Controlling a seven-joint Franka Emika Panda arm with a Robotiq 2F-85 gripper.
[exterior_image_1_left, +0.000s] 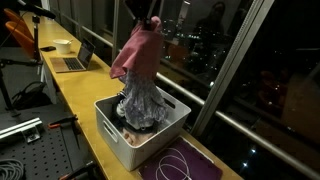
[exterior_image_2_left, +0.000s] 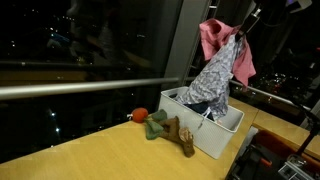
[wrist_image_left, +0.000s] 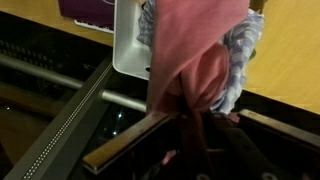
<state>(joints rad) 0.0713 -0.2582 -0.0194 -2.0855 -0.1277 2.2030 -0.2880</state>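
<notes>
Toys (exterior_image_2_left: 168, 128) lie on the wooden table (exterior_image_2_left: 90, 155) at the left, beside an orange ball (exterior_image_2_left: 140, 115) and just beside the white bin (exterior_image_2_left: 225, 138). A patterned cloth (exterior_image_2_left: 212, 82) hangs over the bin, its lower end inside, with a pink cloth (exterior_image_2_left: 212, 38) draped over its top. Further right, the gripper (exterior_image_2_left: 243, 25) is clamped on the pink cloth, holding both up.

Dark night windows (exterior_image_1_left: 225, 45) with city lights run beside a long wooden counter (exterior_image_1_left: 78, 98).
</notes>
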